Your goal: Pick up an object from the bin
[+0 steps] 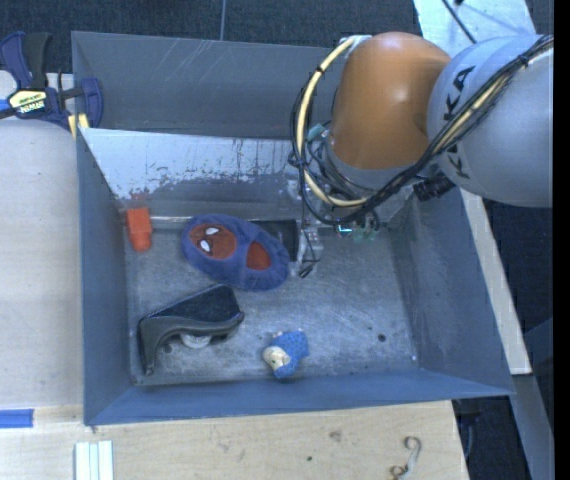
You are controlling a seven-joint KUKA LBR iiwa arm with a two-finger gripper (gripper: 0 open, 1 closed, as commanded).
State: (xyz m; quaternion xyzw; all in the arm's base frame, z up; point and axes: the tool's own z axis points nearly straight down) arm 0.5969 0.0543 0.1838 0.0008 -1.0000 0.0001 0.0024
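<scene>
Blue slipper (235, 251) lies lengthwise left-right; hand (308, 258) at its right end, grip unclear.

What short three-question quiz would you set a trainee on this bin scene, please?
1. True or false: the orange block lies near the left wall of the bin.
2. Which thing lies nearest the gripper? A: the blue slipper. B: the black object. C: the small blue and white toy.
3. Fill in: the bin holds ___ loose things.

Key: 1 true; 2 A; 3 four.
</scene>
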